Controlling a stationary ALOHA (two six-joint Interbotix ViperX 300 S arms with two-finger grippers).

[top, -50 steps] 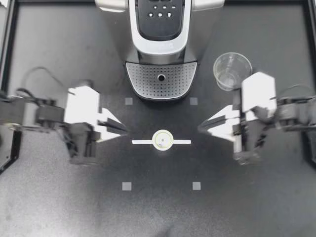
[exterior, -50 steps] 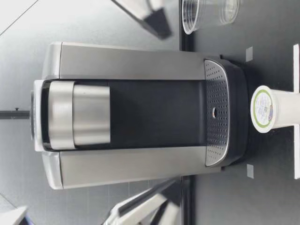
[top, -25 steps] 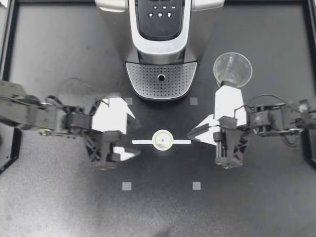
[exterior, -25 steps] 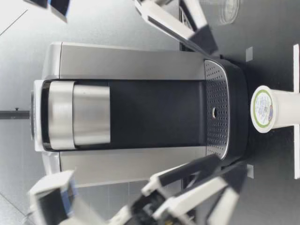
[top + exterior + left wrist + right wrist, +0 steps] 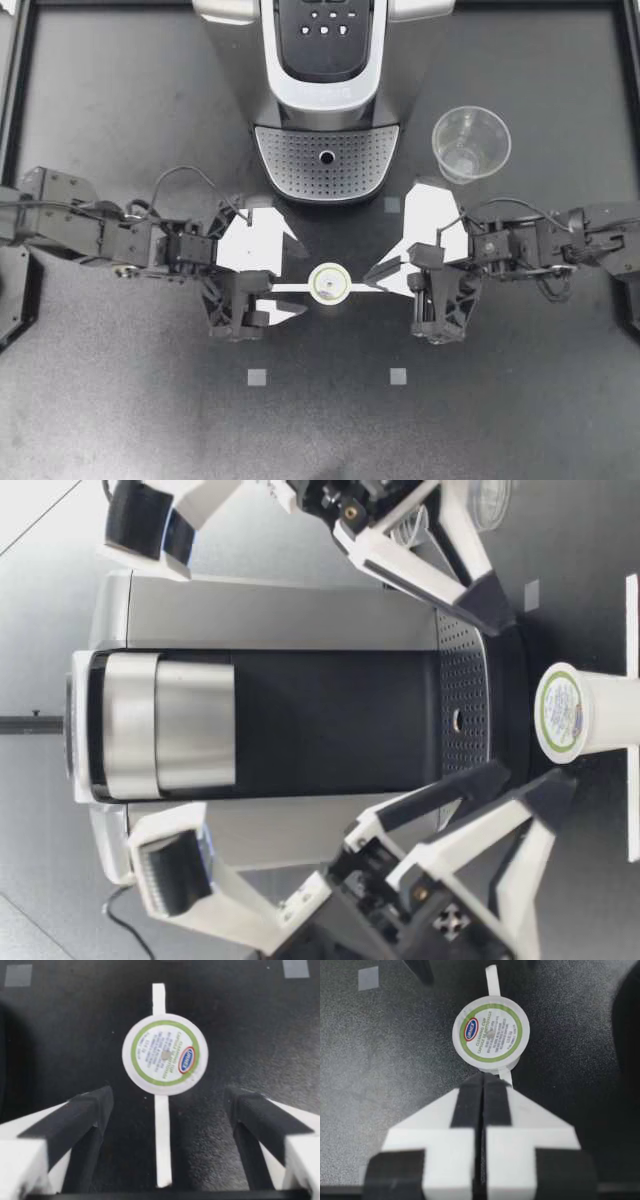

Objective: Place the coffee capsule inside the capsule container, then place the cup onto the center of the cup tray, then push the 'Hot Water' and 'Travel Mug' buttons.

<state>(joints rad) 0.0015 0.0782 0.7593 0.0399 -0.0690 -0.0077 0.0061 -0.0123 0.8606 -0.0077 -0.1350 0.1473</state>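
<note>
One round, white, flat-topped capsule (image 5: 329, 284) between left gripper (image 5: 298, 282), jaws apart, right gripper (image 5: 372, 275), jaws together.

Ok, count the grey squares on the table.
3 show: one square by the machine's right front corner, two nearer the table's front. A fourth may lie hidden under my left gripper.

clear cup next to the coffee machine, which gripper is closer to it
Right. My right gripper, shut, is beside the capsule on the same side as the cup. My left gripper, open, is on the capsule's other side, farther off.
</note>
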